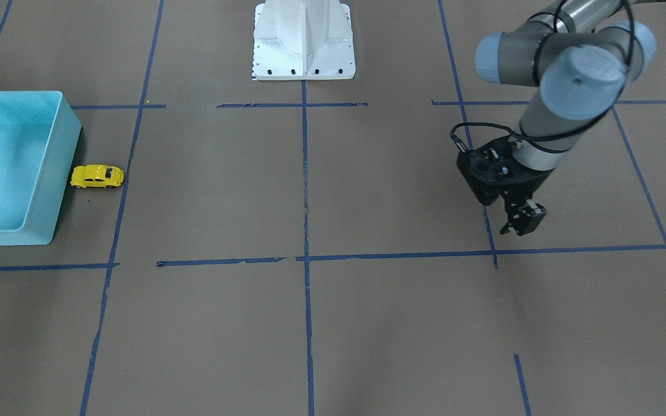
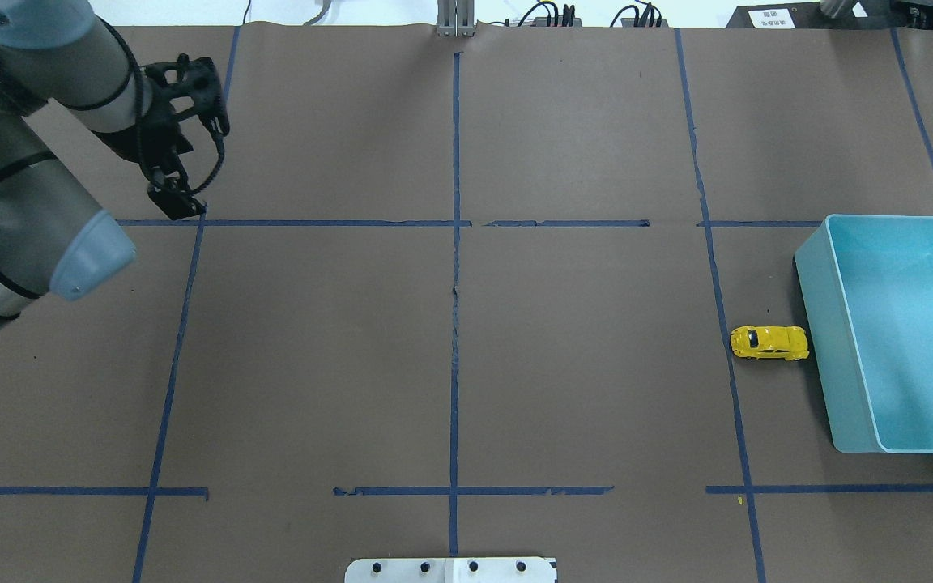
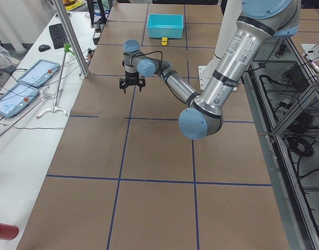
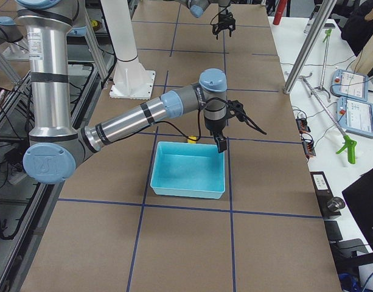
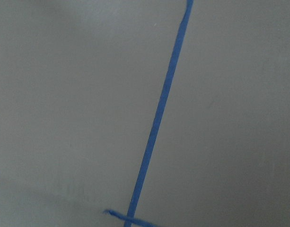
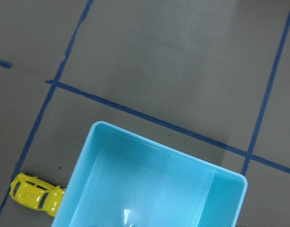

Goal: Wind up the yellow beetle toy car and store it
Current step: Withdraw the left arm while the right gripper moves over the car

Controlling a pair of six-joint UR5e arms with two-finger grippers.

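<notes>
Yellow beetle toy car (image 2: 768,342) sits just beside turquoise bin (image 2: 827,324), near right gripper (image 4: 221,146), whose jaw state cannot be told; left gripper (image 1: 518,228), spread open, hangs well apart.

The teal bin (image 2: 827,324) blocks one end of the yellow beetle toy car (image 2: 768,342).

Blue tape lines (image 2: 455,324) are crossing the brown desk (image 2: 313,364), while a white side bench (image 3: 18,156) is carrying tablets (image 3: 38,73) and a keyboard (image 3: 59,35).

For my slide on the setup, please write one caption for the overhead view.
Yellow car stands just outside the blue bin; left gripper hovers far across.
</notes>
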